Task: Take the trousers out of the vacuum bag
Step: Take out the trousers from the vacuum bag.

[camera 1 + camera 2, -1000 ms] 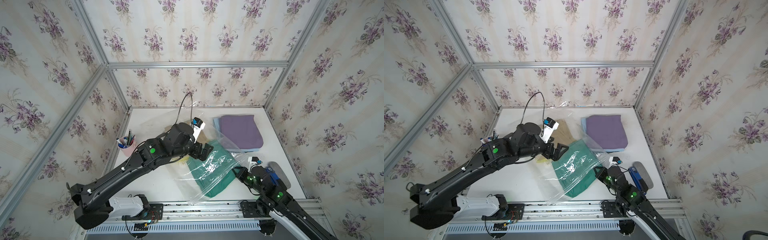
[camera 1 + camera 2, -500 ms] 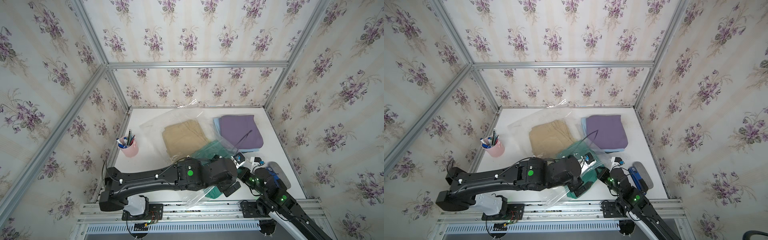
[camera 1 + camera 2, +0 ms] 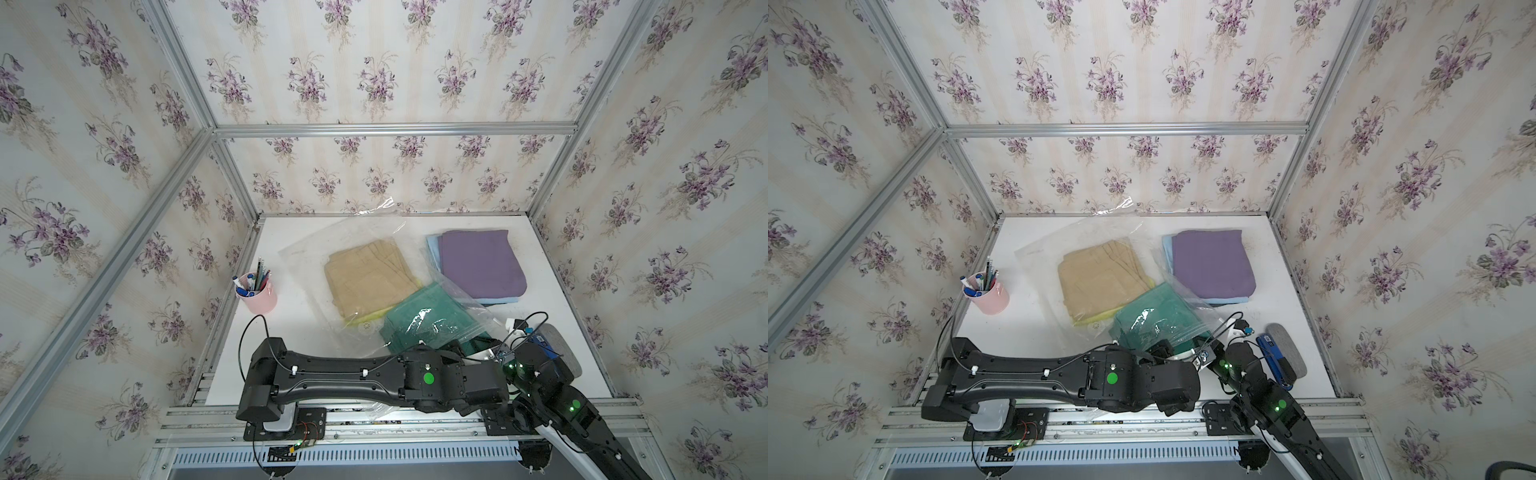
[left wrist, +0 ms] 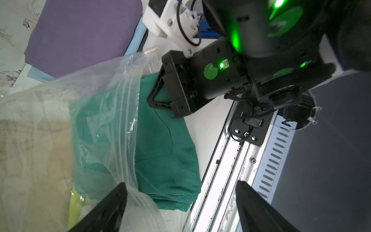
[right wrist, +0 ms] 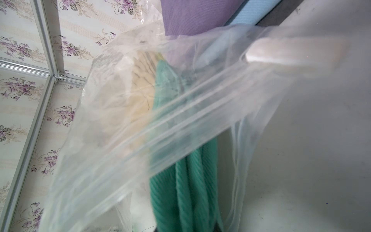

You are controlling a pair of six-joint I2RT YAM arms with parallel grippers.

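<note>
The clear vacuum bag lies across the table's middle, with khaki trousers over a yellow pair inside. Teal trousers stick halfway out of its mouth at the front right. My right gripper is shut on their edge, and the teal cloth runs into its jaws. My left gripper is open, with its fingers either side of the teal trousers' front corner and the bag's zip edge. Purple trousers rest on a light blue pair outside the bag.
A pink cup of pens stands at the left edge. A grey oval pad with a blue tool lies at the front right beside my right arm. The aluminium rail runs along the front. Papered walls close in three sides.
My left arm has swung from over the bag's middle down across the table's front to the teal trousers' corner, uncovering the khaki pair. Its jaws have narrowed slightly. The right arm has held still.
</note>
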